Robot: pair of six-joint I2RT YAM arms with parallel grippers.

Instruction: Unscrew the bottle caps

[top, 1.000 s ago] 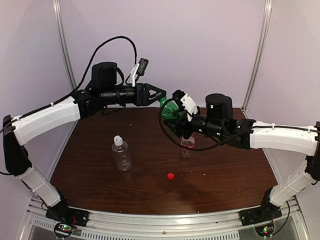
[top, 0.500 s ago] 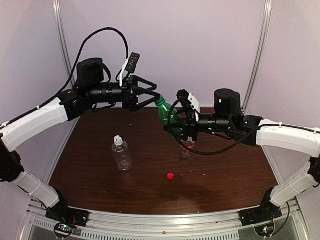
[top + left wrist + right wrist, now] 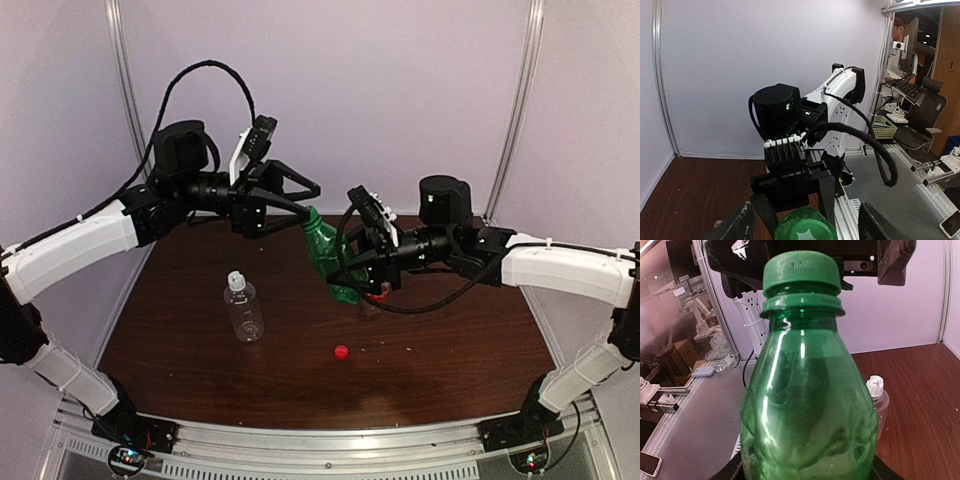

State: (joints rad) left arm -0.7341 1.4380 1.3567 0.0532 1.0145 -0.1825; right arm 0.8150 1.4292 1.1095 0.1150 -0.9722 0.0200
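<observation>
Top external, right gripper [image 3: 352, 268] clamped on green bottle [image 3: 322, 250], left gripper [image 3: 310, 200] apart, red cap [image 3: 342, 352], clear bottle [image 3: 243, 312] nearby

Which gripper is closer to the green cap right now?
Left. The left gripper is open with its fingers either side of the green cap; the right gripper is shut on the green bottle lower down its body.

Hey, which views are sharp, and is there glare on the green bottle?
Right wrist: green bottle sharp, white glare streaks on its shoulder, background soft. Left wrist: green cap at the bottom edge blurred. Top: evenly lit, fairly sharp.
</observation>
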